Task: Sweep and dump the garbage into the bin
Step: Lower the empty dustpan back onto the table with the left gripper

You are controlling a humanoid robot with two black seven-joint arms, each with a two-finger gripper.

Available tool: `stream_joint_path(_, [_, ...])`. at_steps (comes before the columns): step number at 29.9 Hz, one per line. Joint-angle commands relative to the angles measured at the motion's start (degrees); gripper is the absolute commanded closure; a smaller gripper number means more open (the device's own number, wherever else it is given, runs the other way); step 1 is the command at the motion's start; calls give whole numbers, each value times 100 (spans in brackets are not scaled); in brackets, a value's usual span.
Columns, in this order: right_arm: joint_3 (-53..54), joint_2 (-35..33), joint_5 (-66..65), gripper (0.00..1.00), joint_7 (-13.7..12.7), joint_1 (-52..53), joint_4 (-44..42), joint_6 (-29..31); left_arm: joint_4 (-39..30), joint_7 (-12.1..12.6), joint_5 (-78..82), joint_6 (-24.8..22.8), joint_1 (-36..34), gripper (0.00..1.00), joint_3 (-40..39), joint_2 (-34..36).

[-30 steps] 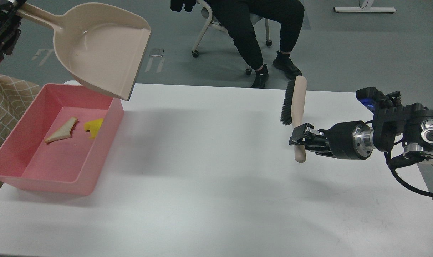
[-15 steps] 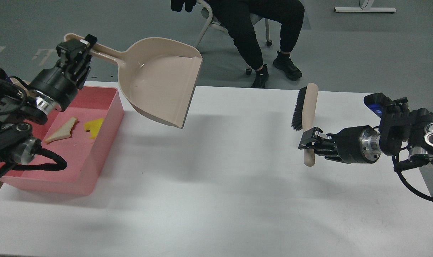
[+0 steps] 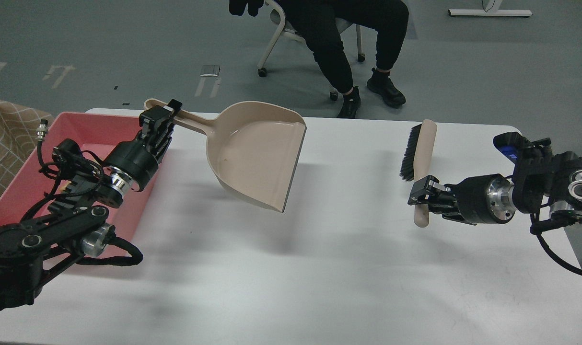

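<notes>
My left gripper [image 3: 162,117] is shut on the handle of the beige dustpan [image 3: 257,153], which hangs empty above the white table, right of the pink bin [image 3: 80,125]. My left arm covers most of the bin's inside, so the sponge chunk and the bread slice are hidden. My right gripper [image 3: 421,196] is shut on the handle of the beige brush [image 3: 423,158], held upright above the table's right part, its black bristles [image 3: 409,152] facing left.
The white table [image 3: 320,268] spans the view. A person in black sits on a chair [image 3: 281,28] beyond the far edge. A beige checked cloth [image 3: 5,139] lies left of the bin.
My left arm has swung right and down, carrying the dustpan from above the bin to over the table's middle, and now hides the scraps. The brush has drifted slightly right and down.
</notes>
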Motion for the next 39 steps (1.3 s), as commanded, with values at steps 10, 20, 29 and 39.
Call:
stream_joint_path(10, [-295, 248, -6, 100, 0, 174, -169, 0, 475, -1, -18, 326, 210, 100, 242, -575])
stream_joint_path(20, [-514, 468, -6, 100, 0, 279, -380, 0, 853, -1, -26, 397, 342, 100, 225, -927])
stream_joint_path(29, [-796, 626, 2, 100, 0, 552, -573, 0, 1152, -1, -26, 406, 386, 100, 190, -1226])
stream_joint_path(39, [-902, 661, 2, 100, 0, 570, -582, 0, 1179, -1, -26, 415, 456, 100, 207, -1314])
